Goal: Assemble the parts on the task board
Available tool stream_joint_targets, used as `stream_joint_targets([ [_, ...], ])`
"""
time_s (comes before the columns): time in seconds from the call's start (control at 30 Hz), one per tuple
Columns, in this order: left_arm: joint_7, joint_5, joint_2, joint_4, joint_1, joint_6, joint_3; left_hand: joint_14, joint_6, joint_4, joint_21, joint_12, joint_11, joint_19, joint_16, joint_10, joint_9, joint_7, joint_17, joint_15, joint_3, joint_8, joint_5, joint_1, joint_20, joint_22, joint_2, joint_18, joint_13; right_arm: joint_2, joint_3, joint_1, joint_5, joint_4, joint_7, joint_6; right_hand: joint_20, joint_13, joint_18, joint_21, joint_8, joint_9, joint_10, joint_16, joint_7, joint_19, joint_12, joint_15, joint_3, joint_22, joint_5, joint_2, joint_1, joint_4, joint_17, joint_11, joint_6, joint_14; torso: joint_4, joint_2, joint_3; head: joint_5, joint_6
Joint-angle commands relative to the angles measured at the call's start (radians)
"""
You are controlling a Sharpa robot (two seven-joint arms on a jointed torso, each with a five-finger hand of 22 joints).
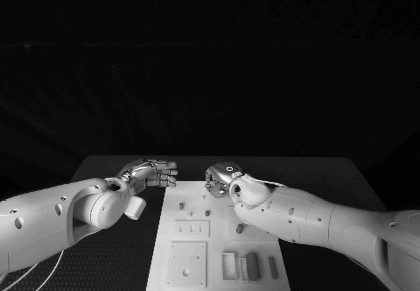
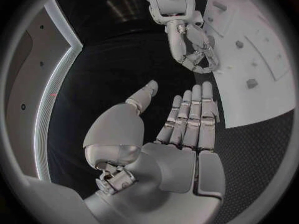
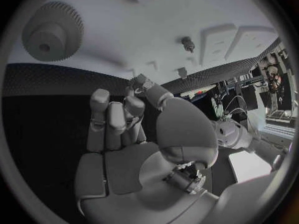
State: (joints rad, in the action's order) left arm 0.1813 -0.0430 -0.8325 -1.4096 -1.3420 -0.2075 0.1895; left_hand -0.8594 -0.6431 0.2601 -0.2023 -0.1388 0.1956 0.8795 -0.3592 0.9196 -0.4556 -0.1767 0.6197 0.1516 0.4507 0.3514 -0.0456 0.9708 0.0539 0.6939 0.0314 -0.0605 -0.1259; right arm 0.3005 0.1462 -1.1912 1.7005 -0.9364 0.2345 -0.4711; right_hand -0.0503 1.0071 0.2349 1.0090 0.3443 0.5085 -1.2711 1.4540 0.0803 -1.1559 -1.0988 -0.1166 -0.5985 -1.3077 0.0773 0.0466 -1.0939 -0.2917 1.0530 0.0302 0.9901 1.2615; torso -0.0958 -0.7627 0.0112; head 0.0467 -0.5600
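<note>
Task board [image 1: 215,242]: white plate, centre of black tabletop [image 1: 324,176], carrying small grey parts [image 1: 252,265], pegs and a gear [image 3: 53,31]. Left hand [image 1: 155,173]: beside the board's far left corner, fingers straight and apart, holding nothing. Right hand [image 1: 221,177]: over the board's far edge, fingers curled inward; contents cannot be told.

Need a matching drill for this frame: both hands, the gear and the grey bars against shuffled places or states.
1. silver left hand
2. silver right hand
3. grey toothed gear
4. dark grey rectangular bars

A. flat on the white task board, in the right wrist view
B. board's near right corner
C. fingers curled, above board's far end
D. fingers straight, over the black table beside the board

Pairs: 1-D, 2-C, 3-A, 4-B
</note>
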Motion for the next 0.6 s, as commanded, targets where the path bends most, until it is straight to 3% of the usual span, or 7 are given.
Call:
stream_joint_targets([
  [0.03, 0.007, -0.003, 0.006, 0.001, -0.001, 0.013, -0.001, -0.007, 0.000, 0.002, 0.006, 0.005, 0.006, 0.007, 0.004, 0.003, 0.001, -0.059, 0.002, -0.001, -0.004, -0.007, -0.004, -0.009, -0.001, -0.001, 0.002, -0.019, 0.002, -0.009, 0.000, 0.000, 0.016, 0.010, 0.000, -0.005, -0.008, -0.001, 0.027, 0.007, 0.007, 0.035, -0.005, 0.005, 0.001, 0.003, 0.005, -0.011, -0.004, -0.018, 0.003, -0.007, -0.007, 0.000, -0.001, 0.000, 0.052, 0.021, -0.0004, -0.001, -0.0013, -0.005, -0.003],
  [0.6, 0.006, -0.003, 0.005, -0.002, -0.002, 0.011, -0.001, -0.007, -0.001, 0.003, 0.007, 0.006, 0.006, 0.007, 0.005, 0.004, 0.002, -0.059, 0.002, -0.001, -0.004, -0.007, -0.004, -0.010, -0.001, -0.002, 0.002, -0.019, 0.002, -0.026, 0.000, 0.002, 0.015, 0.025, -0.002, -0.001, -0.008, -0.001, 0.027, 0.007, 0.006, 0.036, -0.006, 0.004, 0.001, 0.003, 0.006, -0.012, -0.005, -0.018, 0.003, -0.007, -0.007, 0.000, -0.002, 0.000, 0.051, 0.021, 0.0029, -0.002, -0.0007, -0.014, -0.012],
])
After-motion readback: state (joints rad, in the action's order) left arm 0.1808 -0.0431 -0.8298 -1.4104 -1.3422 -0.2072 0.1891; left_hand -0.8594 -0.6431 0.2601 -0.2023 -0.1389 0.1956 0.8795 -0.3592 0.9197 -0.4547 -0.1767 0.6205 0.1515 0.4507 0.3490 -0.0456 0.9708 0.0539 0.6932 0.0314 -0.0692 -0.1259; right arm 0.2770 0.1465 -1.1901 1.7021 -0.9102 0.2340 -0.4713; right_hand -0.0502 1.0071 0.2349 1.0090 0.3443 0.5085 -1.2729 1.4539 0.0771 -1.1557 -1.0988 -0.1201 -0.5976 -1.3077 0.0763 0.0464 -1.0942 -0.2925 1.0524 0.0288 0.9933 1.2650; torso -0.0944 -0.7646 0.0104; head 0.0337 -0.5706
